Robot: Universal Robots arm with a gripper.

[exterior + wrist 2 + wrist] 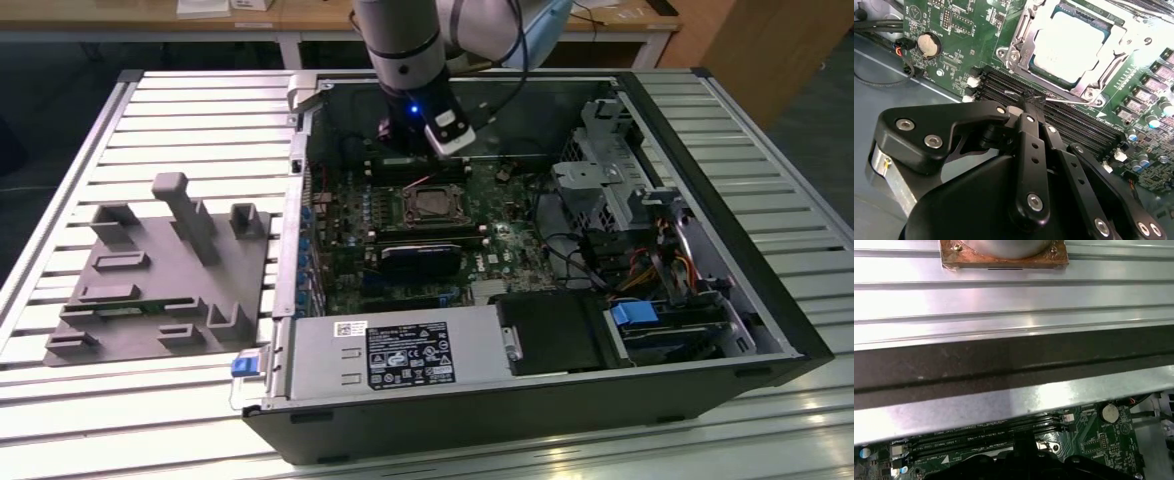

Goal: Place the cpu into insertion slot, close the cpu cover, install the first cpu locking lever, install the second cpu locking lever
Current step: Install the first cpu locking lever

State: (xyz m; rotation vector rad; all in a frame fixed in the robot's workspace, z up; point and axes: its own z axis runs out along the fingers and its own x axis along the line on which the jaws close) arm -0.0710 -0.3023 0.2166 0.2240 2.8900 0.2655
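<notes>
The cpu [1070, 47] lies in the insertion slot [430, 203], and the cpu cover [1022, 42] looks down over its edges. The chip is light, stiff and fragile, so it seems best left untouched. The part to work is the thin locking lever [1069, 100], a springy, slick wire probably best taken near its free end. The gripper [1028, 102] has its jaws clenched at that wire; whether they pinch it I cannot tell. In the exterior view the slot sits at six o'clock of the gripper, cables [587, 260] at four, and a grey fixture [160, 270] on the bench [747, 110] at eight. Memory slots [1074, 125] crowd just beside the lever.
</notes>
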